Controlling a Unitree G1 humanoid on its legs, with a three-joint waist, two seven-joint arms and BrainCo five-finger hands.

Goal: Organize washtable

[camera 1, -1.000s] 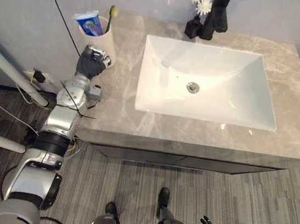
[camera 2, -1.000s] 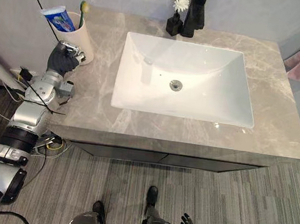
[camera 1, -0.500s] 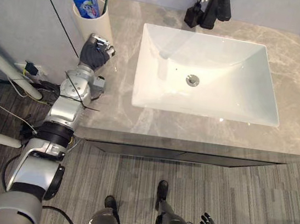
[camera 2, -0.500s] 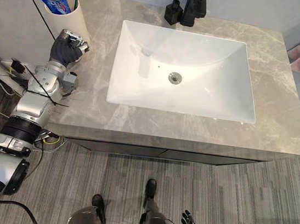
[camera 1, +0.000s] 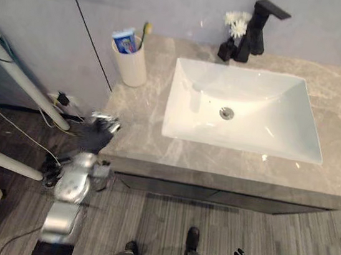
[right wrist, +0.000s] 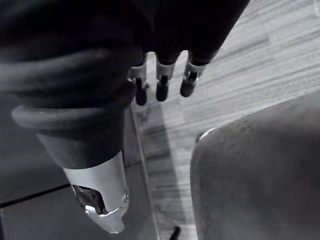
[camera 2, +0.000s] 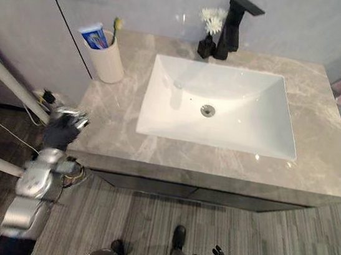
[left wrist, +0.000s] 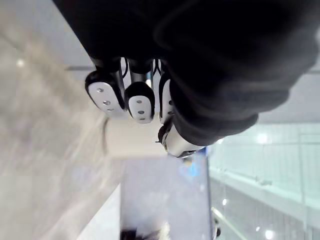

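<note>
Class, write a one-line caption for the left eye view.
Grey washtable with white sink, black tap, flower vase and toothbrush cup; curled, empty left hand by its left edge.

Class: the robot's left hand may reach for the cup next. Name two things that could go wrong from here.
1. The left hand hangs off the countertop's front left corner with its fingers curled. Reaching like that, it might bump the edge, or shove the cup rather than grasp it.
2. The toothpaste tube and toothbrush stick up above the cup's rim, so a nudge could topple it, perhaps towards the sink.
</note>
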